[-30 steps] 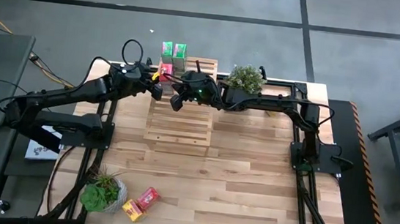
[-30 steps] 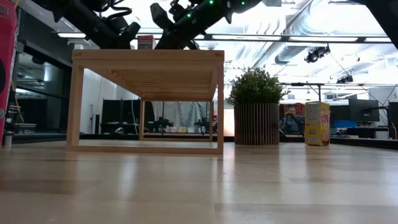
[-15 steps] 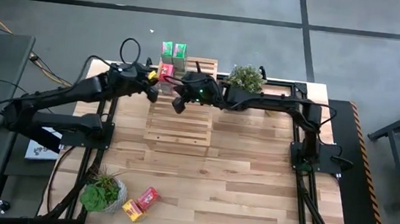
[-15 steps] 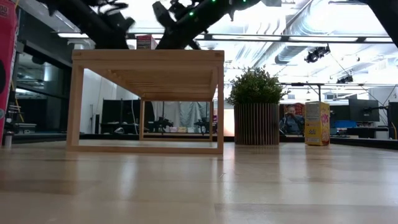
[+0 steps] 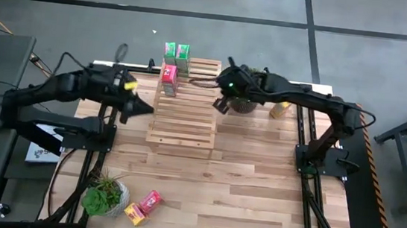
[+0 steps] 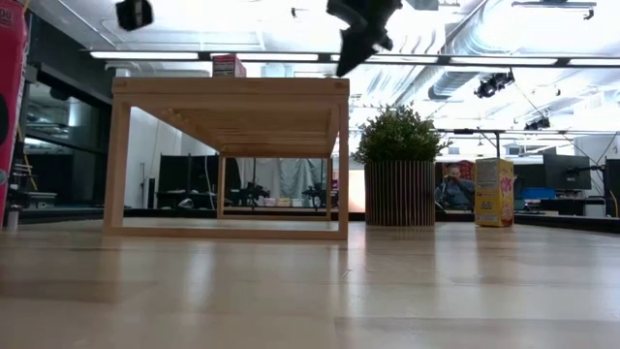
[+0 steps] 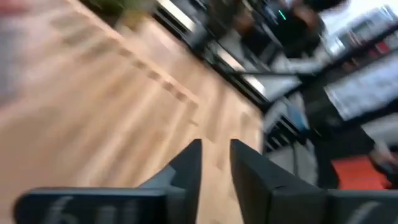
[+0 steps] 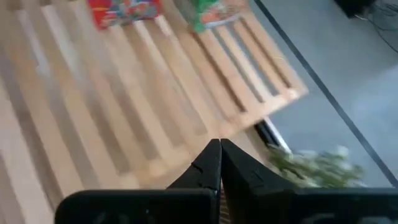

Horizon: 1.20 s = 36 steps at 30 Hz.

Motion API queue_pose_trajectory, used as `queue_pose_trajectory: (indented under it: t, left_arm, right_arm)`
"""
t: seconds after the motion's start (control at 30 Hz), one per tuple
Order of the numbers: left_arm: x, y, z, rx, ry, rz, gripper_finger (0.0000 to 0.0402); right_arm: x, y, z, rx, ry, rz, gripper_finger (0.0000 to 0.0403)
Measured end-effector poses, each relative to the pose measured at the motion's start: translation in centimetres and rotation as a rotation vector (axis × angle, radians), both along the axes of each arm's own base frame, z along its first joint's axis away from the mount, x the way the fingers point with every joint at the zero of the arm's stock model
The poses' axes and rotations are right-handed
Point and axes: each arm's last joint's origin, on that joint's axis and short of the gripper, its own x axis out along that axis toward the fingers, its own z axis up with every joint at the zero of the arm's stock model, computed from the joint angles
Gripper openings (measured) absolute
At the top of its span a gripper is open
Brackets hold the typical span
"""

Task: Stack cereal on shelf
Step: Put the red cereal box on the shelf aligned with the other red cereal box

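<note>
The right gripper (image 8: 219,160) has its two dark fingers pressed together, tips meeting, empty. It hangs over the shelf (image 8: 124,118), whose pale slats run lengthwise away from the camera. At the shelf's far end stand a red box (image 8: 124,11) and a green box (image 8: 214,11), side by side and apart. Off the shelf's corner lie grey floor and a blurred green plant (image 8: 317,165).
</note>
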Motion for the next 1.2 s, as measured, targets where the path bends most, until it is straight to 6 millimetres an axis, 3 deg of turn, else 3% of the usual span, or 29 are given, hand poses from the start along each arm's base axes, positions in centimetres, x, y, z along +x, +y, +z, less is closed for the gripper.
queue_pose_trajectory:
  t: [0.27,0.4,0.5,0.67,0.93,1.2]
  left_arm:
    - [3.6,-4.3,3.9,-0.063,0.018,-0.316,0.0184]
    - [4.1,-6.2,5.7,-0.163,0.158,-0.416,0.0231]
    - [4.4,-7.9,5.8,-0.215,0.305,-0.445,0.0255]
    - [6.6,-11.5,4.0,-0.284,0.475,-0.431,0.0268]
    - [11.0,-17.4,-1.4,-0.359,0.736,-0.239,0.0269]
    - [13.0,-21.4,-6.8,-0.297,0.880,-0.022,0.0269]
  right_arm:
    - [-2.8,-0.9,2.1,-0.003,-0.022,-0.052,0.0000]
    - [-3.3,-1.2,2.5,-0.007,-0.034,-0.066,0.0000]
    - [-3.5,-1.5,2.4,-0.003,-0.020,-0.076,0.0000]
    - [-3.7,-1.8,2.2,-0.005,0.014,-0.067,0.0000]
    - [-3.8,-1.7,2.1,-0.032,0.087,0.050,0.0000]
    - [-3.9,-1.4,1.9,0.036,0.090,0.133,0.0000]
